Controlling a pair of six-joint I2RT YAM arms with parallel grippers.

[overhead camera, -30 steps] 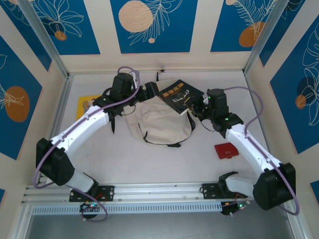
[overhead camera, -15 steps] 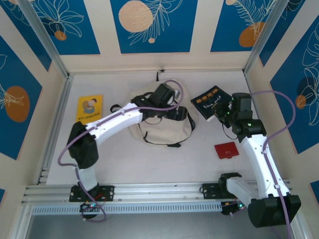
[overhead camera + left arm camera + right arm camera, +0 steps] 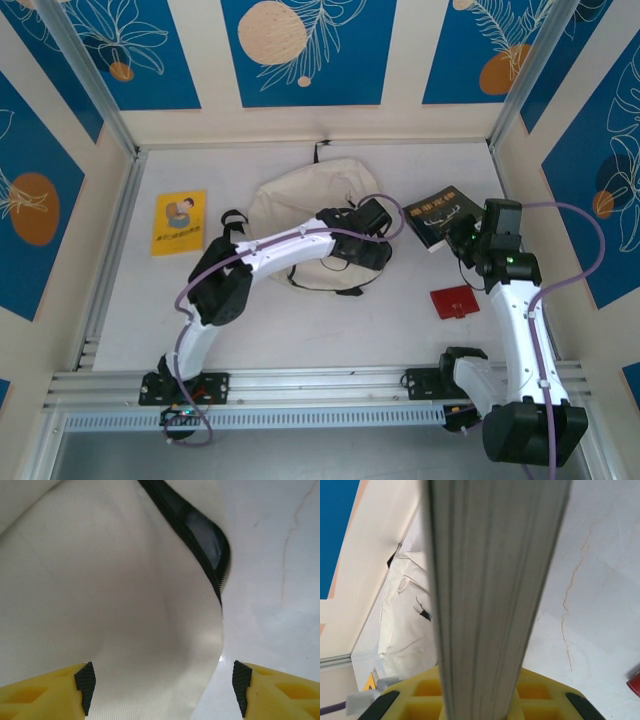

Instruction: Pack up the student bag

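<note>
Bag (image 3: 290, 200) at far middle of desk (image 3: 330, 330) — left claw (image 3: 163, 686) wide open over its zip edge, gripping nothing. Right claw (image 3: 480, 707) clamped on dark book (image 3: 436, 216) near right edge.

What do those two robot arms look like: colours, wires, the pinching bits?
Both the left arm and right arm have white tube-like links joined by chunky black joints. A lilac cable loops loosely along each. The fingers are yellow plastic with hollow pockets and black pads at the tips.
</note>
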